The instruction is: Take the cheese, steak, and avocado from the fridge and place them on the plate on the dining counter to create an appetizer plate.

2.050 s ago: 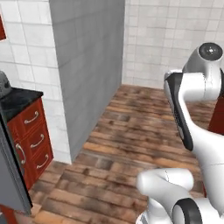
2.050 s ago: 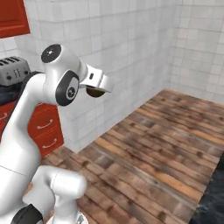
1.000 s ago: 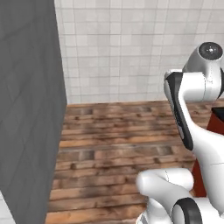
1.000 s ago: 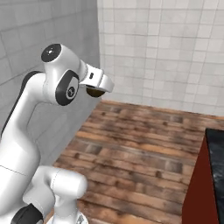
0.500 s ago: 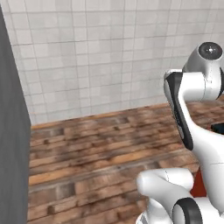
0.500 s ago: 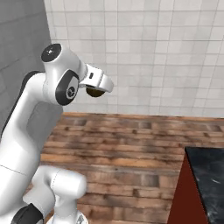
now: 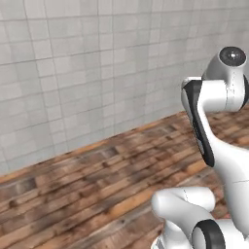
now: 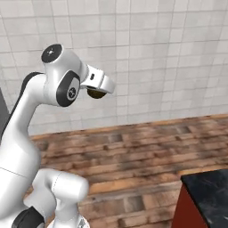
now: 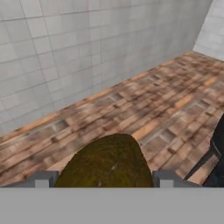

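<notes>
I see the avocado (image 9: 106,162), a dark olive-brown lump, sitting between my jaws, which are clamped on its two sides; the gripper (image 8: 97,93) carries it high above the wooden floor (image 8: 147,147), the black desk (image 8: 209,196) corner low at right

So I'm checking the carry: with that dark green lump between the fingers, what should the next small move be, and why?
Probably keep turning the base right toward the dining counter, whose black corner just shows low right. The avocado sits between the fingers, and no plate is visible.
</notes>
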Tool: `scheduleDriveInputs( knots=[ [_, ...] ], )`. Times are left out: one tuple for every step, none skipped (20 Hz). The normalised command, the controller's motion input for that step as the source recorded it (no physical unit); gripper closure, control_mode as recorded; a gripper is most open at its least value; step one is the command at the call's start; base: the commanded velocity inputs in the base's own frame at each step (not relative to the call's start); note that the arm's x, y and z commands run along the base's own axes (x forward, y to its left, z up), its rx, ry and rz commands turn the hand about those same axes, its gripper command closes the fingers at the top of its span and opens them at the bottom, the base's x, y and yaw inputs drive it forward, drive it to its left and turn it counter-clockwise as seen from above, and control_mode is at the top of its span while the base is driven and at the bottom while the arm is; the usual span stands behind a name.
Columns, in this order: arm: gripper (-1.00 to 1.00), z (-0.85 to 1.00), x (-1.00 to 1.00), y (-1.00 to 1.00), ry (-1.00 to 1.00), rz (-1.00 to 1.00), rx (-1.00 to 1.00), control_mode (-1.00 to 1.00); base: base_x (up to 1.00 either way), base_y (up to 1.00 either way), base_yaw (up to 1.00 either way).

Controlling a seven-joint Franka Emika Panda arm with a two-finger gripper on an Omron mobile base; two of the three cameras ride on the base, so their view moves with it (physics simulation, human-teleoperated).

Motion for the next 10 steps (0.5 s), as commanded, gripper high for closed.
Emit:
scheduleDriveInputs(
  knots=[
    [1.0,0.0,0.0,0.0,0.0,0.0,0.0,1.0,0.99,0.14,-0.48],
    [1.0,0.0,0.0,0.0,0.0,0.0,0.0,1.0,0.92,0.15,-0.48],
    [1.0,0.0,0.0,0.0,0.0,0.0,0.0,1.0,0.8,0.14,-0.49],
    [1.0,0.0,0.0,0.0,0.0,0.0,0.0,1.0,0.74,0.14,-0.5],
    [1.0,0.0,0.0,0.0,0.0,0.0,0.0,1.0,0.69,0.14,-0.51],
    [1.0,0.0,0.0,0.0,0.0,0.0,0.0,1.0,0.66,0.14,-0.52],
    [1.0,0.0,0.0,0.0,0.0,0.0,0.0,1.0,0.62,0.14,-0.53],
    [1.0,0.0,0.0,0.0,0.0,0.0,0.0,1.0,0.61,0.13,-0.55],
    [1.0,0.0,0.0,0.0,0.0,0.0,0.0,1.0,0.55,0.11,-0.56],
    [1.0,0.0,0.0,0.0,0.0,0.0,0.0,1.0,0.5,0.1,-0.58]
  ],
)
